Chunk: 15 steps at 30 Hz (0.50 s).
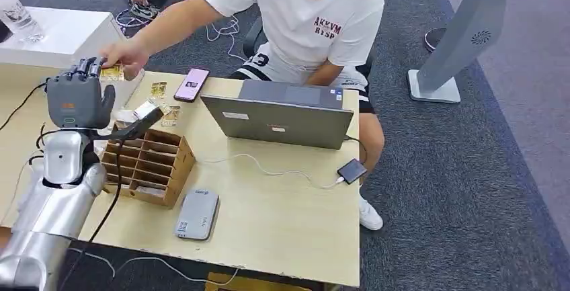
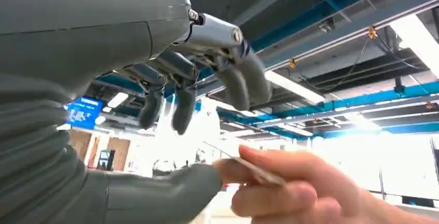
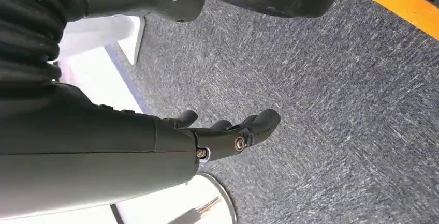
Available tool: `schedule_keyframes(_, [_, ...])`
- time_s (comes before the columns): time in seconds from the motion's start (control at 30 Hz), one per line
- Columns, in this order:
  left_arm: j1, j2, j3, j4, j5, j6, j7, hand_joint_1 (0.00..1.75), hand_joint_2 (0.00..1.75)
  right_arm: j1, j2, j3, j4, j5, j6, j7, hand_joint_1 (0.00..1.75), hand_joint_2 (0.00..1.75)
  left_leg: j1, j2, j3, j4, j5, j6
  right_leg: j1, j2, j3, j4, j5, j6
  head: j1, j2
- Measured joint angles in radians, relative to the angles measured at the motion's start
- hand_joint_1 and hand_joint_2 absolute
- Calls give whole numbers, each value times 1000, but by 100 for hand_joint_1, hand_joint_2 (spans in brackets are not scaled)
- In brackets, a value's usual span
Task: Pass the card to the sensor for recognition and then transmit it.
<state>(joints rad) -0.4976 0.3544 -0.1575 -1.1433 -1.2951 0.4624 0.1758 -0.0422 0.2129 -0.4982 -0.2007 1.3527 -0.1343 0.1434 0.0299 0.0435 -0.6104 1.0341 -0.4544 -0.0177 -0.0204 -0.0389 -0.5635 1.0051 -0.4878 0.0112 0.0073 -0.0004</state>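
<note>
Card (image 2: pixel 248 166) in transit: a thin card, seen edge-on from the left wrist camera, sat pinched in a person's hand (image 2: pixel 290 193) just at the tip of the robot's thumb, with the left hand (image 1: pixel 79 96) raised palm-outward above the far left corner of the table (image 1: pixel 282 217). Its fingers (image 2: pixel 233 79) curved loosely over the card without closing, a half-wide pose that looked meant either to release or to receive; whether the thumb was touching the card could not be told. From the head camera the person, seated behind a laptop (image 1: pixel 282 113), reached an arm across to meet that hand, which probably explains why the arm was held high and turned toward them. A grey sensor (image 1: pixel 198 214) lay flat near the table's front edge beside a wooden card rack (image 1: pixel 148 163), within easy sweep of the left arm. More cards (image 1: pixel 159 89) and a phone (image 1: pixel 192 84) lay near the person's reach. The right hand (image 3: pixel 228 133) hung over carpet, fingers gently curled and apart, holding nothing, apparently kept clear of the exchange.
</note>
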Motion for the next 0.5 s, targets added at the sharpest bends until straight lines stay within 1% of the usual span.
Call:
schedule_keyframes(0.07, [24, -5, 5, -14, 63, 22, -57, 0, 175, 0, 0, 0, 0, -8, -3, -1, 0, 175, 0, 0, 0, 0, -1, 0, 0, 0, 0, 0, 0, 0, 0, 0])
schedule_keyframes(0.13, [70, -10, 16, -63, 143, 40, -116, 0, 175, 2, -1, 0, 0, -9, -11, -5, 0, 175, 0, 2, 0, 0, -1, 1, 0, 1, -1, 0, 0, 0, 0, 0])
schedule_keyframes(0.17, [89, -13, 19, -86, 167, 43, -131, 0, 175, 2, -1, 0, 0, -10, -13, -6, 0, 175, 0, 2, 0, 0, -2, 0, 0, 2, -1, 0, 0, 0, 0, 0])
schedule_keyframes(0.2, [111, -15, 25, -115, 183, 43, -139, 0, 175, 3, -2, 0, 0, -10, -13, -7, 0, 175, 0, 2, 0, 0, -2, 1, 0, 2, -1, 0, -1, 0, 0, 0])
schedule_keyframes(0.3, [145, -18, 40, -161, 194, 42, -146, 0, 175, 3, -3, 0, 0, -10, -13, -8, 0, 175, 0, 2, 0, 0, -2, 1, 0, 1, -1, 0, -1, 0, 0, 0])
schedule_keyframes(0.43, [161, -20, 51, -190, 207, 41, -152, 0, 175, 3, -3, 0, 0, -11, -14, -8, 0, 175, 0, 2, 0, 0, -2, 1, 0, 1, -1, 0, -1, 0, 0, 0])
schedule_keyframes(0.47, [168, -19, 54, -200, 243, 36, -172, 0, 175, 3, -3, 0, 0, -19, -20, -8, 0, 175, 0, 2, 0, 0, -2, 1, 0, 1, 0, 0, -1, 0, 0, 0])
schedule_keyframes(0.5, [180, -19, 60, -216, 303, 27, -199, 0, 175, 4, -3, -1, 0, -28, -26, -8, 0, 175, 0, 2, 0, 0, -2, 1, 0, 2, 0, 0, -1, 0, 0, 0])
